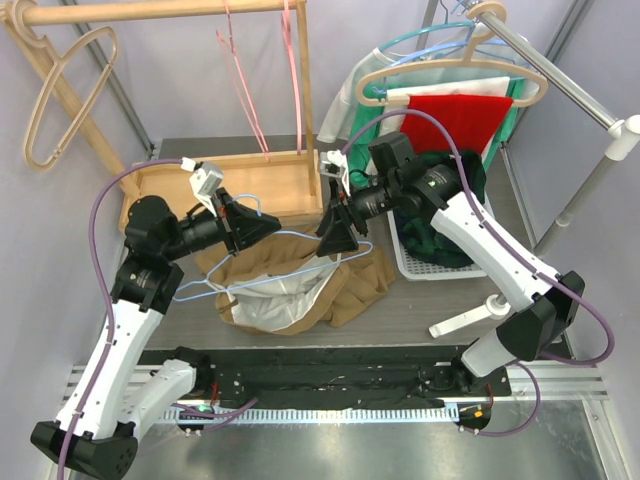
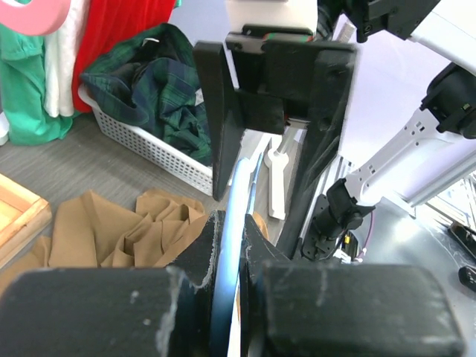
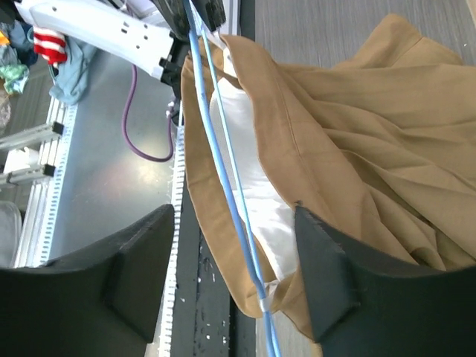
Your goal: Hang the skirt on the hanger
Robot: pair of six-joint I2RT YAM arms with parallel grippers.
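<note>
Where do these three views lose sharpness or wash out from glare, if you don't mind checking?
Top external: evenly lit and sharp, glare only on the metal table edge at the bottom. Left wrist: the left gripper, shut on the hanger, is blurred near the lens; the basket beyond is sharper. Right wrist: the open right gripper is dark and soft, the skirt crisp.

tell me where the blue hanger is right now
Top view: the blue hanger sits mid-table over the tan skirt, pinched by the left gripper, with the open right gripper straddling its wire.
</note>
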